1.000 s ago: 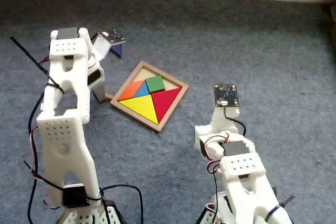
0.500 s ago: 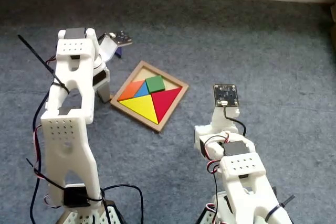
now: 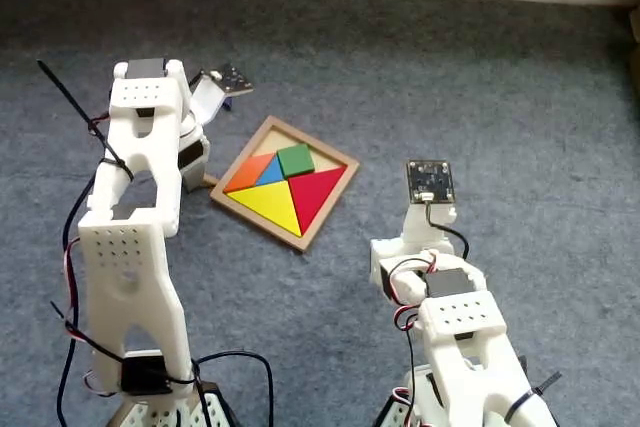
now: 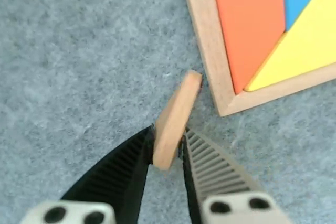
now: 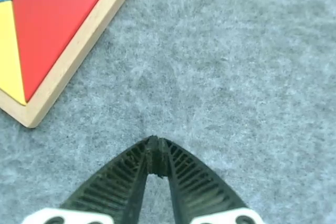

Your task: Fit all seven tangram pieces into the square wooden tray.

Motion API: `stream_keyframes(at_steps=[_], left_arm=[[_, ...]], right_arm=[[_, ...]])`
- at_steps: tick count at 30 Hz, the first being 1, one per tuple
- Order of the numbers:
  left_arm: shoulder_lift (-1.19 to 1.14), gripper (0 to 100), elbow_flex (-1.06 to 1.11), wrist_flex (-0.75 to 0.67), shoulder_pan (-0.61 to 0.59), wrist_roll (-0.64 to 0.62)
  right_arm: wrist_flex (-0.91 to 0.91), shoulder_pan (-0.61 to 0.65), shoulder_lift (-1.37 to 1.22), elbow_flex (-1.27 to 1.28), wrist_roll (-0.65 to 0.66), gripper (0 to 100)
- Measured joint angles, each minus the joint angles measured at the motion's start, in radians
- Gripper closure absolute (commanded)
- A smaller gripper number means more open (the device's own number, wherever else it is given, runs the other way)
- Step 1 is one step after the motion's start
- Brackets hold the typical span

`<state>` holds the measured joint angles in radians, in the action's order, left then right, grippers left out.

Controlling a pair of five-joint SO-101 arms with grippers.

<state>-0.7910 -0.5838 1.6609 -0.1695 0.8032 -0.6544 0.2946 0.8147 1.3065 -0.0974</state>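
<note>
The square wooden tray lies mid-table holding an orange, a blue, a green, a red and a yellow piece. My left gripper is shut on a pale wooden-coloured piece, held on edge just outside the tray's left corner. In the high view this gripper sits beside that corner. My right gripper is shut on nothing, over bare carpet a little off the tray's edge.
A dark purple sliver peeks from behind the left wrist camera, beyond the tray. Grey carpet covers the table. The right arm stands at the front right, with open carpet to its right.
The left arm has shifted right, toward the tray's left corner, with the pale piece in its grip. More of the purple piece is covered. The right arm has stayed still.
</note>
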Motion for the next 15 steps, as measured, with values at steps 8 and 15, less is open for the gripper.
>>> stream_keyframes(at_steps=[8, 15], left_arm=[[0.086, 96, 0.0, 0.066, 0.049, 0.0], [0.201, 97, 0.0, 0.078, 0.107, -0.084]], right_arm=[[0.0, 0.0, 0.0, 0.0, 0.0, 98.9], [0.0, 0.0, 0.0, 0.0, 0.0, 98.9]])
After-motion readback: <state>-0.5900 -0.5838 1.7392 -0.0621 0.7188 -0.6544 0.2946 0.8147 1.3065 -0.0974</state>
